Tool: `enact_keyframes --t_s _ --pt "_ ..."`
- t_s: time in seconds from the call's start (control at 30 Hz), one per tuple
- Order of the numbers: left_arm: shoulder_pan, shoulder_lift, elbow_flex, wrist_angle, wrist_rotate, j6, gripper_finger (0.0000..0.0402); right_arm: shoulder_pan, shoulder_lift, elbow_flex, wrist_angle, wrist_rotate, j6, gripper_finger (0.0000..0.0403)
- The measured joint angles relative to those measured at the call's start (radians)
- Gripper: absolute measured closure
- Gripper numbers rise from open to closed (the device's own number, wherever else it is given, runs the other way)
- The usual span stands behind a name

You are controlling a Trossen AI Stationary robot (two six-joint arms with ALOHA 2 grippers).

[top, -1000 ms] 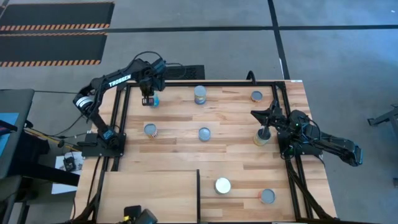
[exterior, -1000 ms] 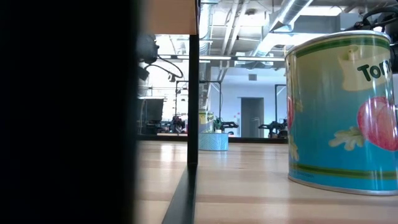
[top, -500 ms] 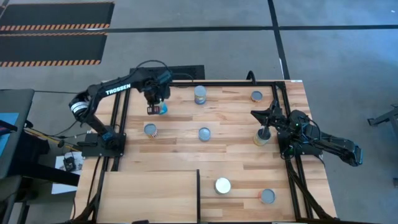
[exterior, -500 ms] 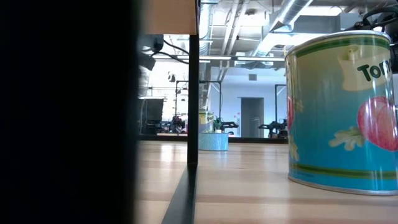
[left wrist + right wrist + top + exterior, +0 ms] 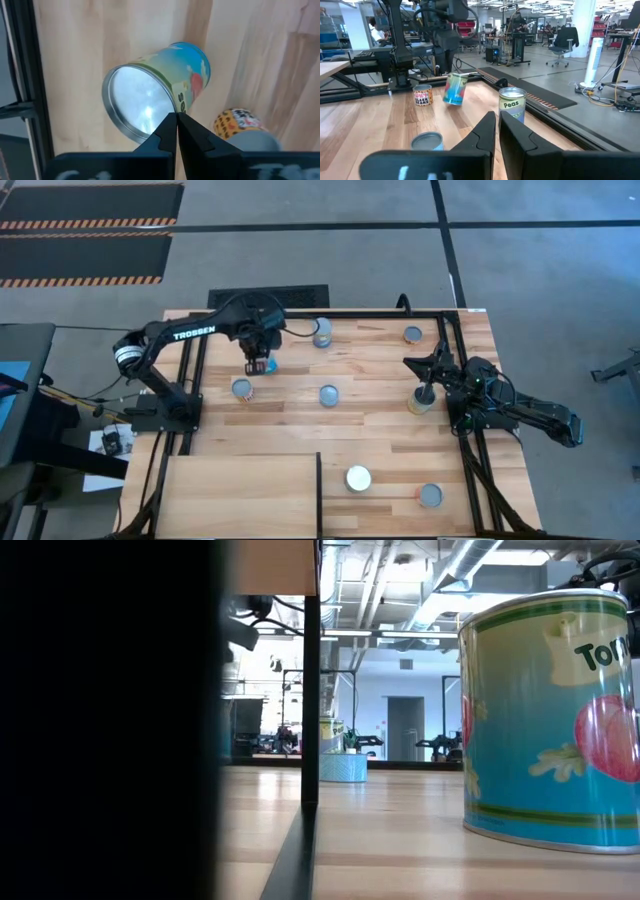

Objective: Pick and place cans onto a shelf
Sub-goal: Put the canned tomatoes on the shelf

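**Q:** Fingers (image 5: 167, 132), left arm: condition?

**A:** Clenching on the rim of the blue-labelled can (image 5: 155, 107), tips nearly meeting. I am holding it clear of the table (image 5: 380, 430), and it is hanging tilted, silvery top facing my wrist camera. From the right wrist view it is leaning under my left gripper (image 5: 260, 363), over the table's far left part.

**Q:** Neighbouring items?

**A:** The yellow-labelled can (image 5: 240, 122) is standing just beside and below my load. The Peas can (image 5: 512, 102) is standing upright near the far edge. Several more are standing scattered across the planks.

**Q:** Destination?

**A:** The shelf (image 5: 240, 495), a pale panel at the near left corner, is lying well apart from my load, and no can is showing on it.

**Q:** Handling advice?

**A:** I am judging a rim pinch on a tilted tin to be a weak hold, so I am favouring a slow carry without sudden wrist turns. I am planning to pass above the yellow-labelled can rather than beside it, level the tin over the table close by it, seat its base flat, and only then loosen.

**Q:** Other arm?

**A:** My right gripper (image 5: 425, 392) is waiting at the table's right edge over another can, fingers slightly open, holding nothing.
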State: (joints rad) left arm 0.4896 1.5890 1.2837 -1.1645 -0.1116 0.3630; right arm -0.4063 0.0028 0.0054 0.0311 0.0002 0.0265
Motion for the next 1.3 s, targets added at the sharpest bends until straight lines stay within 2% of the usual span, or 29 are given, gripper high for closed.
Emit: enact_keyframes --t_s 0.77,1.3 --pt "-0.15 0.0 0.0 0.006 0.029 -0.128 0.0401 0.0 0.0 0.0 -0.001 0.0 0.0 0.0354" --pt "-0.187 0.0 -0.005 0.059 0.072 -0.151 0.0394 0.0 0.0 0.0 -0.001 0.0 0.0 0.0354"
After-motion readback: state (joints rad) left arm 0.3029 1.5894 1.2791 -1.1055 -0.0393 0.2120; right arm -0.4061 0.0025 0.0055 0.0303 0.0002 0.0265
